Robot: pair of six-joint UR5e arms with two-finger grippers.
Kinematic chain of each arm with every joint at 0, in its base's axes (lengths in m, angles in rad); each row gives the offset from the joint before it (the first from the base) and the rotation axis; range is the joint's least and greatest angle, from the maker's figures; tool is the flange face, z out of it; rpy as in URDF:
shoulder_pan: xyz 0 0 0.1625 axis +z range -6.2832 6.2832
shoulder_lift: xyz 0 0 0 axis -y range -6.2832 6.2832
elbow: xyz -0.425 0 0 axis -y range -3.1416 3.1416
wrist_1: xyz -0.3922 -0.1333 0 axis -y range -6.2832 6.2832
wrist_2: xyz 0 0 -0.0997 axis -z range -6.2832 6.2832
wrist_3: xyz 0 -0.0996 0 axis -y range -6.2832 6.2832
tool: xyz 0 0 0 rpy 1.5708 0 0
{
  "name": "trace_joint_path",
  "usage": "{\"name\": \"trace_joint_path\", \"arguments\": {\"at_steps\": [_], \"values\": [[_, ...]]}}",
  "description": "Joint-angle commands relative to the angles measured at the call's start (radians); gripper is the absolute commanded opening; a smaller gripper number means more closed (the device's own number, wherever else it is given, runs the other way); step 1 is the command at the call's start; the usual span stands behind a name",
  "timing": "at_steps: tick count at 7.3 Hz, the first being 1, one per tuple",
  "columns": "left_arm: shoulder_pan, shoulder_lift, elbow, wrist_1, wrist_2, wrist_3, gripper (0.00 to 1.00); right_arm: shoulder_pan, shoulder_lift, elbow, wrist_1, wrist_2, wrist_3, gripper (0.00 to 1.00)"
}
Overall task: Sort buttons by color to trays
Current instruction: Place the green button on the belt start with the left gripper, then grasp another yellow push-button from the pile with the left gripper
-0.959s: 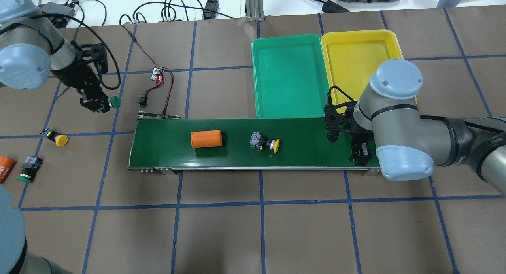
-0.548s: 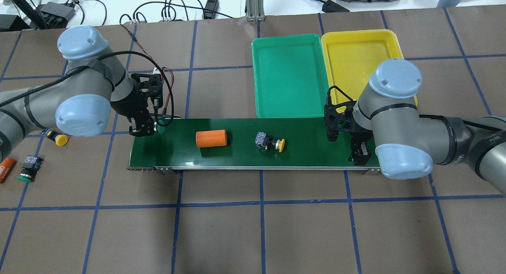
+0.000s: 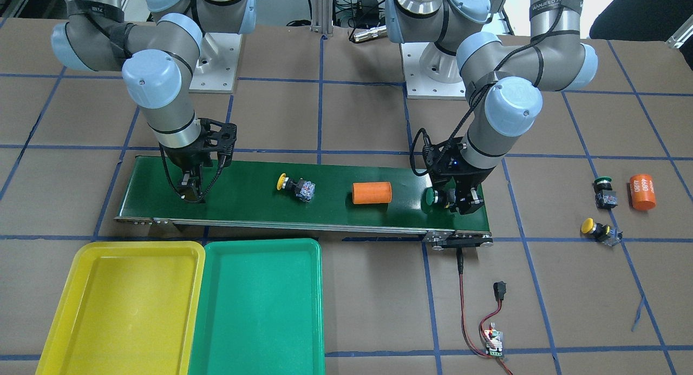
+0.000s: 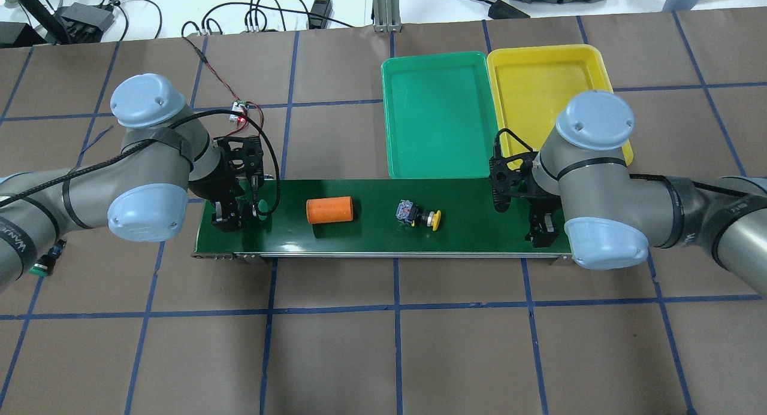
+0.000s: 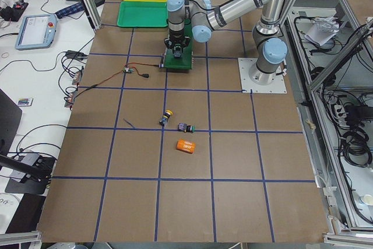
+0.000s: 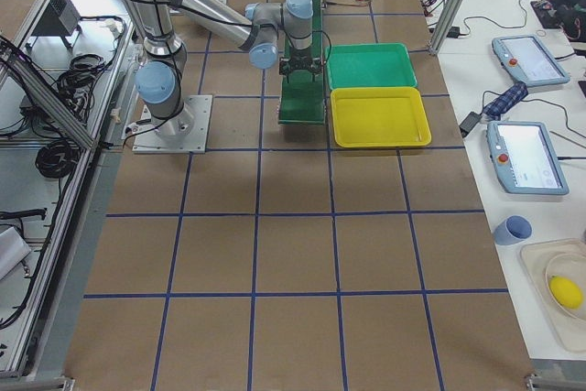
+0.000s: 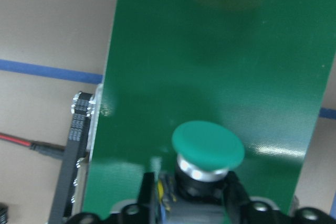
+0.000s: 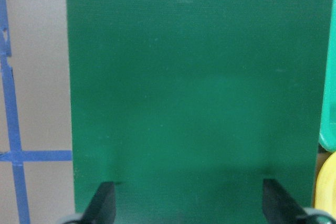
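My left gripper (image 4: 230, 216) is opening to release a green-capped button (image 4: 261, 209) onto the left end of the dark-green conveyor belt (image 4: 467, 235). The left wrist view shows the green cap (image 7: 208, 144) between the fingers. A yellow-capped button (image 4: 419, 215) lies on its side mid-belt. My right gripper (image 4: 545, 232) is open and empty over the belt's right end; its fingers (image 8: 105, 203) frame bare belt. The green tray (image 4: 437, 115) and the yellow tray (image 4: 539, 79) sit side by side behind the belt's right half, both empty.
An orange cylinder (image 4: 329, 210) lies on the belt between the green-capped button and the yellow one. Off the belt's left end lie another green button (image 3: 603, 191), a yellow button (image 3: 595, 229) and an orange cylinder (image 3: 642, 191). A wired circuit board (image 3: 494, 340) lies near the belt.
My left arm has carried the green button from the table at the left onto the belt's left end. The orange cylinder and the yellow button have shifted right. The right arm has barely moved.
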Motion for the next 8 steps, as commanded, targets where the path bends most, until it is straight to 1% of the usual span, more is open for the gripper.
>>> {"name": "trace_joint_path", "arguments": {"at_steps": [1, 2, 3, 4, 5, 6, 7, 8], "values": [[0.002, 0.032, 0.014, -0.004, 0.012, -0.012, 1.00, 0.002, 0.002, 0.002, -0.003, 0.002, 0.001, 1.00], [0.009, 0.075, 0.034, -0.025, 0.058, -0.013, 1.00, 0.002, -0.004, 0.007, -0.002, -0.006, 0.001, 1.00], [0.058, 0.095, 0.075, -0.083, 0.111, -0.006, 1.00, 0.003, -0.006, 0.009, -0.002, -0.012, 0.001, 1.00], [0.204, 0.056, 0.126, -0.121, 0.103, 0.014, 1.00, 0.003, -0.006, 0.009, -0.002, -0.012, 0.001, 1.00], [0.355, -0.002, 0.156, -0.142, 0.094, 0.174, 1.00, 0.003, -0.006, 0.009, 0.000, -0.009, 0.003, 1.00], [0.424, -0.055, 0.210, -0.131, 0.077, 0.306, 1.00, 0.003, -0.006, 0.009, -0.002, -0.009, 0.006, 1.00], [0.469, -0.114, 0.288, -0.129, 0.075, 0.353, 1.00, 0.003, -0.006, 0.009, -0.002, -0.008, 0.008, 1.00], [0.511, -0.168, 0.313, -0.126, 0.075, 0.367, 1.00, 0.003, -0.006, 0.009, 0.000, -0.006, 0.008, 1.00]]}}
